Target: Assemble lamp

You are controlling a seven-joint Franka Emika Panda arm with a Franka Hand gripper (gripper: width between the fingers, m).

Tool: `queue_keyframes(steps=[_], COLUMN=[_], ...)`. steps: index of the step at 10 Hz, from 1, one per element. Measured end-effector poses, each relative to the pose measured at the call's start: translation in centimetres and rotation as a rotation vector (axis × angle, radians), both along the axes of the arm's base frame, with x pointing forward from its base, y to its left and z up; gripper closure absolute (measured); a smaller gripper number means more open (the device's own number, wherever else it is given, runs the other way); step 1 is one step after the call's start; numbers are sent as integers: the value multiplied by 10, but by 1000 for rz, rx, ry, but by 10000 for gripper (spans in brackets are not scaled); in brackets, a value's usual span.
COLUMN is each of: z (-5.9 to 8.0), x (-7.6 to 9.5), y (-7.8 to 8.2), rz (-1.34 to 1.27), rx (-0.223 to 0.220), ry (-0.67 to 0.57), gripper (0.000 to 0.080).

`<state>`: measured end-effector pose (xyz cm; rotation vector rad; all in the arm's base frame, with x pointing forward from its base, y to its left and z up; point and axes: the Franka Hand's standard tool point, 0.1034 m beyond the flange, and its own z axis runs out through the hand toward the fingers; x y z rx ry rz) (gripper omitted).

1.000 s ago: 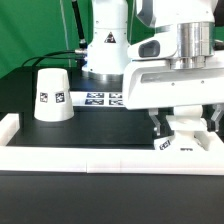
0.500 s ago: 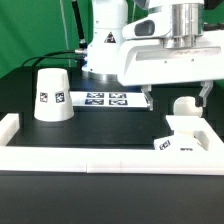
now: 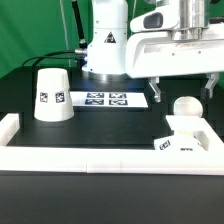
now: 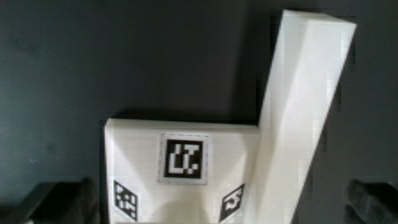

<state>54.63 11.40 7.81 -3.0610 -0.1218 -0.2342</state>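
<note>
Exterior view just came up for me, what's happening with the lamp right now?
The Panda's gripper hangs open just above the bulb, holding nothing. The bulb stands on the square base at the exterior view's right, next to the white rail. The shade stands wide end down at the exterior view's left, apart from both, not yet fitted. The marker board lies between them.

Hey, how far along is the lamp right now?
Done: the bulb stands on the base. In hand: nothing; the open fingers hang above the bulb. Left: the shade sits apart on the exterior view's left, not yet over the bulb.
</note>
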Motion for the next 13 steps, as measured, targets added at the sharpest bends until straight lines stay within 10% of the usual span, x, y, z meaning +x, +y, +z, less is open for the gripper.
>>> queue_keyframes(steps=[9,13], z=[-19,-23], x=[-35,-49], y=[25,27], rz=[-13,-2], rx=[4,-30], ry=[59,316], gripper=[100,100])
